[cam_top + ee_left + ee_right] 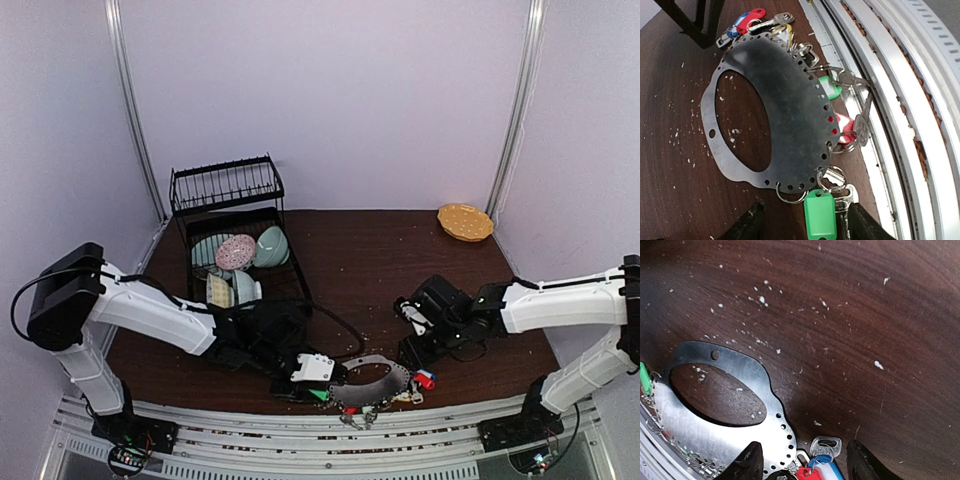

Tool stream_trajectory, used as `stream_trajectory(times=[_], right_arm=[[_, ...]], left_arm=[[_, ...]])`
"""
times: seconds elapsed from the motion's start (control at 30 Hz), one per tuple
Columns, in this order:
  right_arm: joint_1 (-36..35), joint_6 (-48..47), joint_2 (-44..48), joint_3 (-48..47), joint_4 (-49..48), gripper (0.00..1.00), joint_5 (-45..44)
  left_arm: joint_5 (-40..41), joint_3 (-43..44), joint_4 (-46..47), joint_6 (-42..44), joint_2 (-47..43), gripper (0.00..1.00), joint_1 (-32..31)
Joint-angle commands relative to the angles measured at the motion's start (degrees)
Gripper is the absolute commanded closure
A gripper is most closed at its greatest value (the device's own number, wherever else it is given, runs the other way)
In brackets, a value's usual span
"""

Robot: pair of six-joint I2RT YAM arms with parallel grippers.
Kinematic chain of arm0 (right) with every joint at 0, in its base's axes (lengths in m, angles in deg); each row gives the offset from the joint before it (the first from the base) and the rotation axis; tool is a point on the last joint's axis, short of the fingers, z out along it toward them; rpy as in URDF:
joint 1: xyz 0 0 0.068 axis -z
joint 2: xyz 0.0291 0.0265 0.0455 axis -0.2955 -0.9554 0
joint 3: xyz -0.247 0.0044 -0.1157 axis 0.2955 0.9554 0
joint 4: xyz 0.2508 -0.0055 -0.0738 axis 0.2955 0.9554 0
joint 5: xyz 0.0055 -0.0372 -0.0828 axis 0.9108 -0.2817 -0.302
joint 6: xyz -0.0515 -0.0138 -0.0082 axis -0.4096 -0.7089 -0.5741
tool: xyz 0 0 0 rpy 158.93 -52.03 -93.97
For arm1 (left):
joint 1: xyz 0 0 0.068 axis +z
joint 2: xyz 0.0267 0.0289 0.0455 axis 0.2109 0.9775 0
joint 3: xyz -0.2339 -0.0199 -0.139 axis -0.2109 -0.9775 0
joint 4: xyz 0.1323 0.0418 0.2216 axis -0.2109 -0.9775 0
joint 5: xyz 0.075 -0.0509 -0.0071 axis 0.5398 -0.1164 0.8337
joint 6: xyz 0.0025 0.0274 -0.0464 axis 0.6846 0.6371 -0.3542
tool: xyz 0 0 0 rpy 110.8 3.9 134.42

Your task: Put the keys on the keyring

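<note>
The keyring lies flat at the near edge of the surface, with keys hanging from its rim holes. Your left claw stands open astride the green-tagged key. Your right claw is open above the red tag. Close squarely on the green tag, not its small ring, and keep the keyring from sliding off the edge.

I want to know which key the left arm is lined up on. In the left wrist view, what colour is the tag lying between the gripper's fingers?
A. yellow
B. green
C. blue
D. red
B: the green tag, lying by the edge of the keyring, sits between the open fingers of the left gripper.
</note>
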Motion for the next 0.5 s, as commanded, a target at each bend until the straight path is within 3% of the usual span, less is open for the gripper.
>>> stream_trajectory(times=[0.0, 0.17, 0.33, 0.47], right_arm=[[-1.0, 4.7, -3.0, -0.4, -1.8, 0.42, -4.7], [5.7, 3.6, -1.5, -3.5, -8.2, 0.36, -3.6], [20.2, -1.5, -0.6, -6.0, -14.7, 0.01, -2.5], [34.0, -1.4, 0.5, -5.5, -23.6, 0.0, -2.4]], left_arm=[[2.4, 1.3, 4.0, 6.4, 3.4, 0.42, -0.5], [6.6, 1.4, 8.6, 0.9, 2.4, 0.43, 1.4], [9.4, 1.1, 16.9, -10.4, -3.8, 0.4, 8.5], [14.9, -2.2, 25.1, -16.4, -10.7, 0.38, 12.1]])
